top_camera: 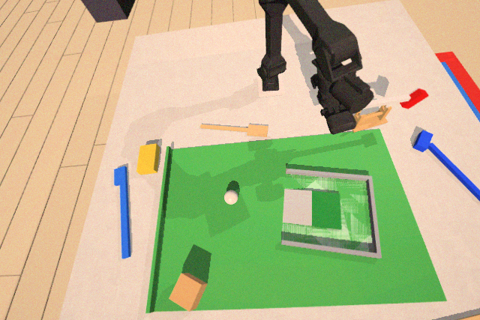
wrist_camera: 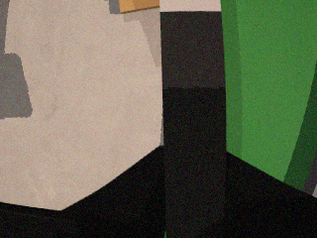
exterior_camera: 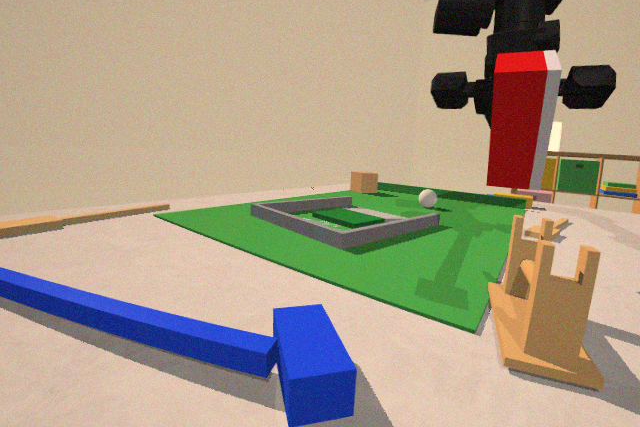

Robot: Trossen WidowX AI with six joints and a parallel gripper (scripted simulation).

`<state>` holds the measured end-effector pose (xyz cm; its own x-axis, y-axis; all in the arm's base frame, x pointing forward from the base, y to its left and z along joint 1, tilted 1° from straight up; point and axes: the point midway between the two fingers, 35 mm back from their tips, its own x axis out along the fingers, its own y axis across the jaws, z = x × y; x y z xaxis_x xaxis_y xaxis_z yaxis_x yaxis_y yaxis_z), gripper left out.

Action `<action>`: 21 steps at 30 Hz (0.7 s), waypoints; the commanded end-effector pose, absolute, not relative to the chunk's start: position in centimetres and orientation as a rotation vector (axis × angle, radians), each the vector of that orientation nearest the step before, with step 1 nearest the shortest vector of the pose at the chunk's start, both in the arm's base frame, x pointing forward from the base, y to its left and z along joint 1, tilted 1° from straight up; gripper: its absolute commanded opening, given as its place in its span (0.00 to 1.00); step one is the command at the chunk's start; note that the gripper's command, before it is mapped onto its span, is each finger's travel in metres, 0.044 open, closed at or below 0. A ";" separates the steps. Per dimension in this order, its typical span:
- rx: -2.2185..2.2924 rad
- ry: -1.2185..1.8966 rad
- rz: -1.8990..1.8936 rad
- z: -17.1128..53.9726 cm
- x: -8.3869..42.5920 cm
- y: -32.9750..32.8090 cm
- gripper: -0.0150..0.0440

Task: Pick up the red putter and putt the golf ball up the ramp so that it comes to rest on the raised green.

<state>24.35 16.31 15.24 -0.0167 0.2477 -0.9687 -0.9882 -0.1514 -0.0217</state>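
Observation:
My gripper [wrist_camera: 194,150] is shut on the dark grip of the red putter [top_camera: 414,98] [exterior_camera: 516,122] [wrist_camera: 194,50]. The putter is lifted above the wooden stand [top_camera: 371,119] [exterior_camera: 560,308], its red head pointing away from the arm. The putter's head hides the fingertips in the exterior view. The white golf ball [top_camera: 231,197] [exterior_camera: 427,198] rests on the green mat [top_camera: 247,270] [exterior_camera: 403,267], in front of the pale ramp [top_camera: 297,207]. The ramp leads to the dark green raised green [top_camera: 326,210] [exterior_camera: 347,217], which has grey walls [top_camera: 376,216] [exterior_camera: 341,240] around three sides.
A wooden block [top_camera: 188,291] [exterior_camera: 364,182] stands on the mat, whose left edge has a green rail [top_camera: 157,231]. Outside it lie a yellow block [top_camera: 148,159], a blue club [top_camera: 124,216] and a wooden club [top_camera: 257,130]. Another blue club [top_camera: 453,169] [exterior_camera: 315,344] lies to the right.

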 end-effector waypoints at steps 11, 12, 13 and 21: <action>-0.878 1.124 1.123 15.5 27.0 10.4 0.25; -0.861 1.138 1.101 15.5 27.2 9.8 0.25; -0.845 1.151 1.078 15.5 27.4 9.3 0.25; -0.709 1.250 0.896 15.7 28.3 5.0 0.25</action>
<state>27.96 6.43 15.50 0.0662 0.1905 -0.9795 -0.9058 0.4232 0.0211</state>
